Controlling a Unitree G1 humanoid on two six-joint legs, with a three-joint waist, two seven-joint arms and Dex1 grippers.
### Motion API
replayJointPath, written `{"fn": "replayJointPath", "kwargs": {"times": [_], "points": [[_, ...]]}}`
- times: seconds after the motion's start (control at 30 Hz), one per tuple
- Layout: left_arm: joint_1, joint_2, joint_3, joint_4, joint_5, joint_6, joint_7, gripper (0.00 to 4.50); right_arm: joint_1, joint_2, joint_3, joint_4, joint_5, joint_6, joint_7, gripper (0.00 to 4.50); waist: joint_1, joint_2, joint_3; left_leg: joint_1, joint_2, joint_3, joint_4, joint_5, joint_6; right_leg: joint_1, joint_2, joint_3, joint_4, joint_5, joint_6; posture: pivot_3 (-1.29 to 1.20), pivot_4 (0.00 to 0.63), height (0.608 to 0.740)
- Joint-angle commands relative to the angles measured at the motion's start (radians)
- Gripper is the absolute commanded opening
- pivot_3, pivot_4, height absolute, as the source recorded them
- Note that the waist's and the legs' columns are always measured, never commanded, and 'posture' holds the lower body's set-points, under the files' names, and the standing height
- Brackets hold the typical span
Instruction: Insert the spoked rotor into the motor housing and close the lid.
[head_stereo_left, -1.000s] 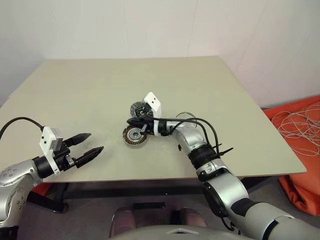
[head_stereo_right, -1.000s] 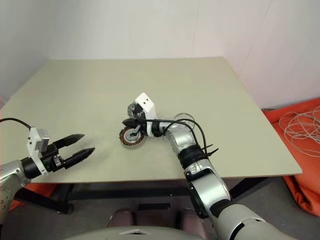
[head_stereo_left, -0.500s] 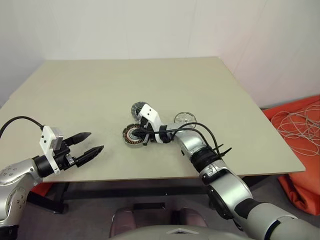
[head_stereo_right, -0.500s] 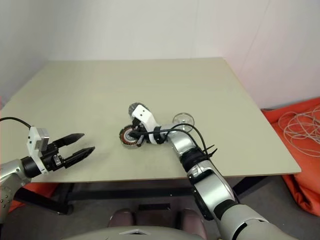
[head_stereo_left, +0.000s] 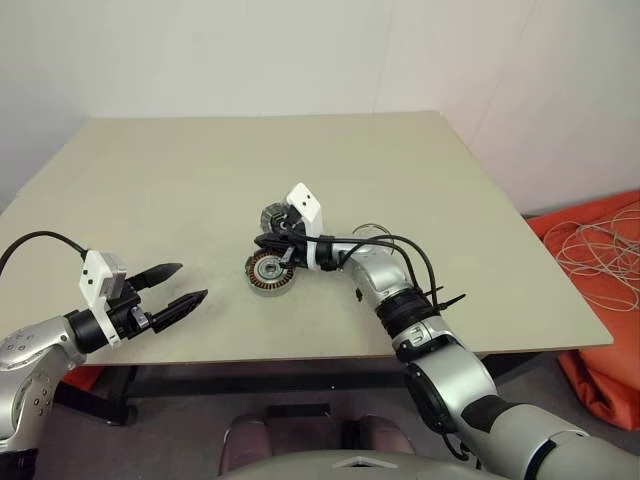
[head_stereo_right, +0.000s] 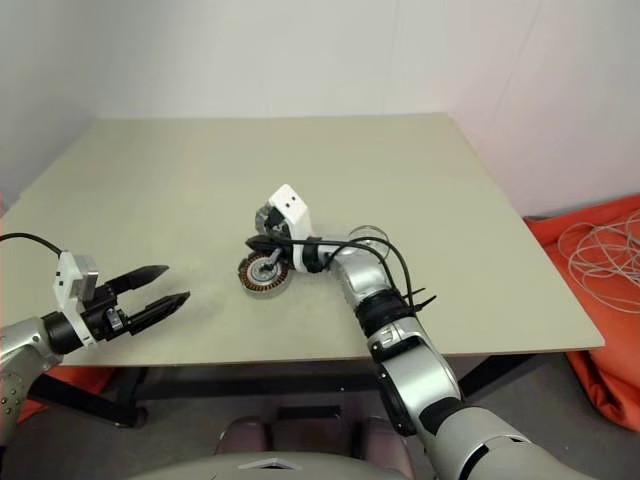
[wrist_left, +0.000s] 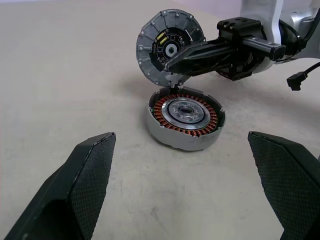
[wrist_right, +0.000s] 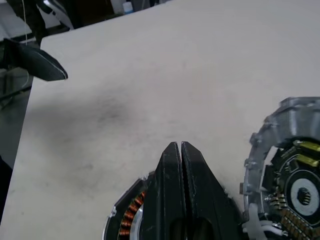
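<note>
The motor housing (head_stereo_left: 270, 272) sits near the table's middle, a grey cup with copper windings (wrist_left: 186, 117) around a silver hub. The lid (wrist_left: 170, 47) stands on edge at the housing's far rim, its dark green-marked face turned toward my left gripper. My right gripper (head_stereo_left: 262, 242) is shut and empty. Its tips (wrist_right: 179, 144) hover over the housing, just in front of the lid's lower face; whether they touch it I cannot tell. The spoked rotor (head_stereo_left: 371, 231) lies on the table behind my right forearm, partly hidden. My left gripper (head_stereo_left: 190, 283) hangs open at the near left, apart from everything.
The beige table (head_stereo_left: 180, 170) has its front edge close below the housing. Off its right side, an orange mass with white cables (head_stereo_left: 600, 260) lies on the floor. A black cable loops along my right forearm (head_stereo_left: 400, 245).
Half a second ago my right gripper was lower, down at the housing. It has risen back beside the upright lid, where it was a second ago. The left gripper has kept still.
</note>
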Motion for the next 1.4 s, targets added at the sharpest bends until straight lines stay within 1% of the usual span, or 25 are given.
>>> {"fn": "replayJointPath", "kwargs": {"times": [0.03,0.17,0.27,0.33,0.4,0.53,0.67,0.77,0.87,0.93,1.03,1.13,1.4], "points": [[-0.009,0.014,0.023,-0.022,-0.014,-0.004,0.0,4.5,-0.015,0.011,-0.008,-0.046,0.019,-0.016,0.006,0.05,0.0,0.0,0.0,0.0,0.0,0.0,0.0,0.0,0.0,0.0,0.0,0.0,0.0,0.0,0.0,0.0,0.0,0.74],[-0.005,0.012,0.024,-0.026,-0.016,-0.002,0.003,4.5,-0.013,0.008,0.009,-0.033,0.005,-0.011,0.012,0.05,0.0,0.0,0.0,0.0,0.0,0.0,0.0,0.0,0.0,0.0,0.0,0.0,0.0,-0.001,0.002,0.0,0.0,0.74],[-0.004,0.01,0.022,-0.03,-0.019,0.0,0.005,4.5,0.014,-0.02,0.086,0.015,-0.073,0.005,0.011,0.05,0.0,0.0,0.0,0.0,0.0,0.0,0.0,0.0,0.0,0.001,0.0,0.0,0.0,-0.001,0.002,0.0,0.0,0.74],[-0.003,0.01,0.021,-0.032,-0.023,0.004,0.005,4.5,0.02,-0.028,0.113,0.062,-0.106,0.044,-0.007,0.05,0.0,0.0,0.0,0.0,0.0,0.0,0.0,0.0,0.0,0.001,0.0,0.0,0.0,-0.001,0.002,0.0,0.0,0.74],[-0.003,0.011,0.021,-0.032,-0.024,0.007,0.006,4.5,0.019,-0.038,0.139,0.101,-0.146,0.042,-0.03,0.05,0.0,0.001,0.0,0.0,0.0,0.0,0.0,0.0,0.0,0.001,0.0,0.0,0.0,-0.001,0.002,0.0,0.0,0.74],[-0.004,0.014,0.025,-0.033,-0.025,0.009,0.006,4.5,-0.004,-0.018,0.086,0.084,-0.099,0.069,-0.048,0.05,0.0,0.002,0.0,0.006,0.0,0.0,0.0,0.0,0.0,0.006,0.0,0.0,0.001,-0.003,0.006,0.0,0.0,0.74],[-0.006,0.013,0.024,-0.033,-0.023,0.011,0.008,4.5,-0.013,-0.004,0.043,0.041,-0.054,0.036,-0.03,0.05,0.001,0.001,0.001,0.01,0.0,0.0,0.0,0.0,0.0,0.007,0.0,0.0,0.0,-0.004,0.006,0.0,0.0,0.74],[-0.006,0.014,0.025,-0.032,-0.022,0.01,0.008,4.5,-0.02,0.027,-0.032,-0.013,0.031,0.052,-0.026,0.05,0.0,0.001,0.001,0.01,0.0,0.0,0.0,0.0,0.0,0.007,0.0,0.0,0.0,-0.003,0.006,0.0,0.0,0.74],[-0.01,0.016,0.025,-0.027,-0.021,0.009,0.007,4.5,-0.024,0.034,-0.06,-0.045,0.06,0.055,-0.022,0.05,0.0,0.0,0.001,0.01,0.0,0.0,0.0,0.0,0.0,0.006,0.0,0.0,0.001,-0.003,0.006,0.0,0.0,0.74],[-0.013,0.018,0.023,-0.025,-0.02,0.009,0.005,4.5,-0.017,0.019,-0.038,-0.056,0.04,0.051,-0.012,0.05,0.001,0.0,0.0,0.01,0.0,0.0,0.0,0.0,0.0,0.006,0.0,0.0,0.001,-0.003,0.005,0.0,0.0,0.74],[-0.018,0.02,0.022,-0.021,-0.02,0.009,0.003,4.5,0.004,-0.023,0.038,-0.052,-0.028,0.026,0.012,0.05,0.001,-0.001,0.0,0.007,0.0,0.0,-0.001,0.0,0.0,0.003,0.0,0.0,0.0,0.0,0.0,0.0,0.0,0.74],[-0.022,0.021,0.02,-0.019,-0.02,0.01,0.002,4.5,0.015,-0.05,0.075,-0.052,-0.055,0.046,0.016,0.05,0.0,-0.001,0.0,0.002,0.0,0.0,-0.001,0.0,0.0,0.002,0.0,0.0,0.0,0.0,0.0,0.0,0.0,0.74],[-0.027,0.032,0.023,-0.016,-0.022,0.018,-0.006,4.5,-0.011,-0.036,0.058,-0.108,-0.031,0.062,0.012,0.05,0.0,-0.001,0.0,0.001,0.0,0.0,0.0,0.0,0.0,0.0,0.0,0.0,0.0,-0.003,0.004,0.0,0.0,0.74]]}}
